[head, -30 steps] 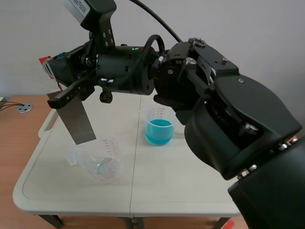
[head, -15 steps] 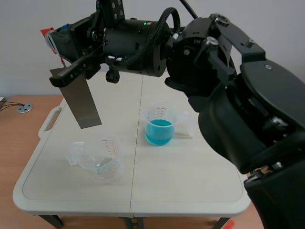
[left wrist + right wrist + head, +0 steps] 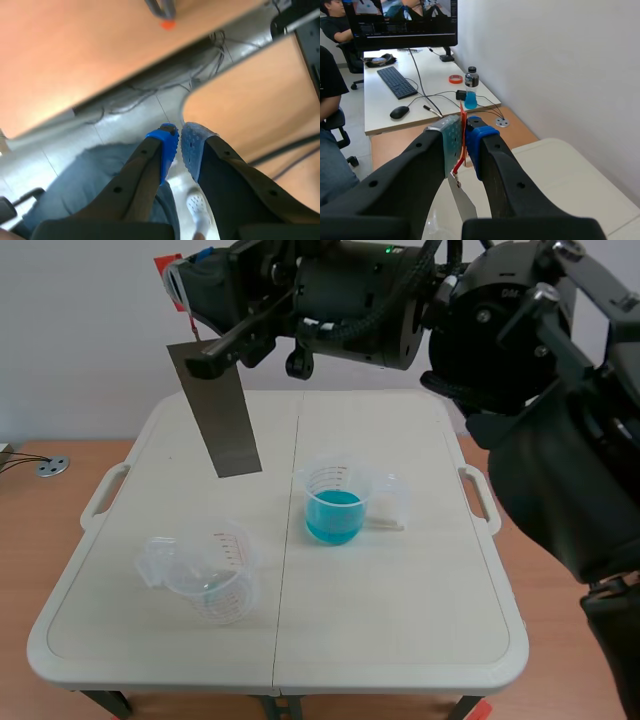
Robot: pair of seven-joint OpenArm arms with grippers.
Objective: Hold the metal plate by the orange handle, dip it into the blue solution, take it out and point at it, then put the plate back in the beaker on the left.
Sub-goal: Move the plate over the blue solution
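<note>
Grey flat metal plate [image 3: 225, 425] is hanging tilted above the white table [image 3: 400, 590], right jaws pinching its orange handle [image 3: 463, 120]; left jaws are pressing together.

Nothing can be read with certainty. The empty beaker [image 3: 205, 585] carries a red printed scale (its figures are too small to make out), and the small white letters on the right arm's joint housing [image 3: 507, 292] are just as unclear. The monitor [image 3: 402, 22] in the right wrist view shows a picture but no legible writing.
</note>
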